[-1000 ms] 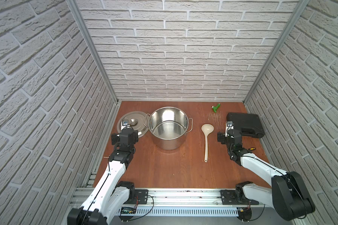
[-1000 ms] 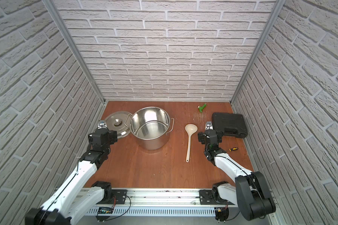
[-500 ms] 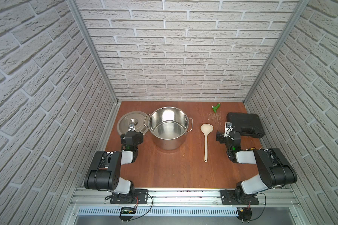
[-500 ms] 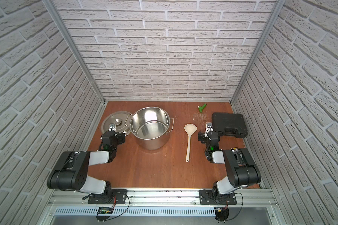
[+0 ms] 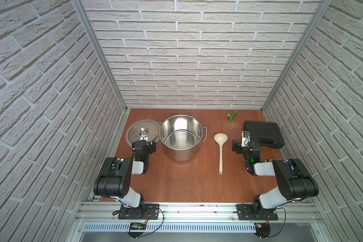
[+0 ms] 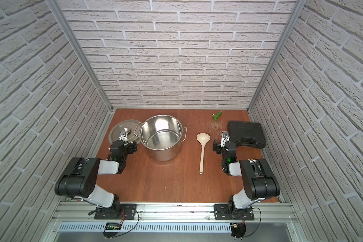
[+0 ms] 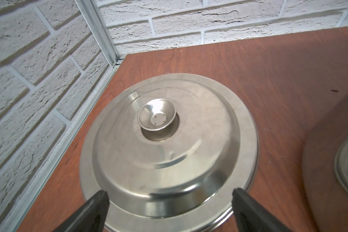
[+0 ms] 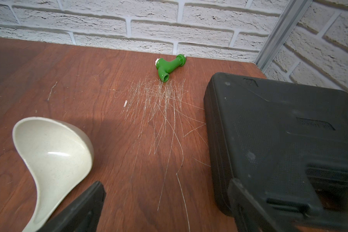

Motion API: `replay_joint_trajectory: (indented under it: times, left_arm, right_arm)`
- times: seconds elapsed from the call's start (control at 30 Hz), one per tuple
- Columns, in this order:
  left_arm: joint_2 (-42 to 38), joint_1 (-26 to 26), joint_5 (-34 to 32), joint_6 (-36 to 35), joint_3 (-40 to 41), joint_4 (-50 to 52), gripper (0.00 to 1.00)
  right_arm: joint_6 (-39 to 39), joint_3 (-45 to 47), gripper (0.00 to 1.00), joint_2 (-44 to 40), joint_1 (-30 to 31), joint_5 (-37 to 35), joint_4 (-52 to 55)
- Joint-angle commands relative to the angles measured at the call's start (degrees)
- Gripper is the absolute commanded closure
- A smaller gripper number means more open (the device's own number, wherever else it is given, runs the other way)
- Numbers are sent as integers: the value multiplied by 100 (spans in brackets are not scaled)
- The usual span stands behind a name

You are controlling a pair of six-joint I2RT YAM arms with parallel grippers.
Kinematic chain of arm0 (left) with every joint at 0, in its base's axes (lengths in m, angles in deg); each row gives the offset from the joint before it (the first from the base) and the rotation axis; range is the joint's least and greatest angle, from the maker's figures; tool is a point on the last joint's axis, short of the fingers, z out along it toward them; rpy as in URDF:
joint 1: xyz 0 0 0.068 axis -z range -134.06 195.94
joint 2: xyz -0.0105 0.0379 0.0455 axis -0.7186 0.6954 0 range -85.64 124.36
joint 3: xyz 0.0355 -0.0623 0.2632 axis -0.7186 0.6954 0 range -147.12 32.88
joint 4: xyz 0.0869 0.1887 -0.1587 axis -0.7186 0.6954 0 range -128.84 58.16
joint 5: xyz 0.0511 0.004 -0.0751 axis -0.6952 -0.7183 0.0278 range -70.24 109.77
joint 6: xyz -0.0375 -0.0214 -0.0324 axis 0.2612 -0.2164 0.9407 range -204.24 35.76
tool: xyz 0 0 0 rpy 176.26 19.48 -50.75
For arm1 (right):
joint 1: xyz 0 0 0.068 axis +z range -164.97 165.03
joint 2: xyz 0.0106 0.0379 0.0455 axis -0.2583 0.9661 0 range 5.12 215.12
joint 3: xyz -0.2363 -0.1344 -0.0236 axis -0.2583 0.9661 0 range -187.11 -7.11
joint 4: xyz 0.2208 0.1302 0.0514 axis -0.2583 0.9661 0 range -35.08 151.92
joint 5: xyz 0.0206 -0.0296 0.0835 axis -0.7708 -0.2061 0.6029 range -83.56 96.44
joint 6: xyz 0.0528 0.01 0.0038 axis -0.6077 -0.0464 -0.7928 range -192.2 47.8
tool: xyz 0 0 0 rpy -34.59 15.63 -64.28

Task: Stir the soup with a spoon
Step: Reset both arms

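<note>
Both wide open, nothing held: left gripper [image 7: 169,213] at the edge of the lid [image 7: 169,156], right gripper [image 8: 167,211] between ladle [image 5: 220,150] and black case [image 8: 279,140]; ladle lies flat, right of the pot [image 5: 181,154], mid-frame in both top views.

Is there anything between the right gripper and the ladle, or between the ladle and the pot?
Nothing visible. Bare table lies between the right gripper and the ladle, and between ladle and pot; the lid lies beside the pot.

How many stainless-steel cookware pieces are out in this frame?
2: the stockpot stands open and upright in the middle, and the lid lies knob-up just to its left. Nothing suggests another is hidden.
</note>
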Motion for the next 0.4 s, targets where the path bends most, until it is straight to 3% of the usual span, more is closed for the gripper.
replay_joint_trajectory:
  times: [0.0,0.37]
  left_arm:
    - [-21,-18,74,-66,-73,-297,2]
    - [-23,-16,56,-87,-49,-356,2]
  right_arm:
    - [-44,-35,1,4,-14,24,-345]
    - [-38,-59,1,6,-20,29,-297]
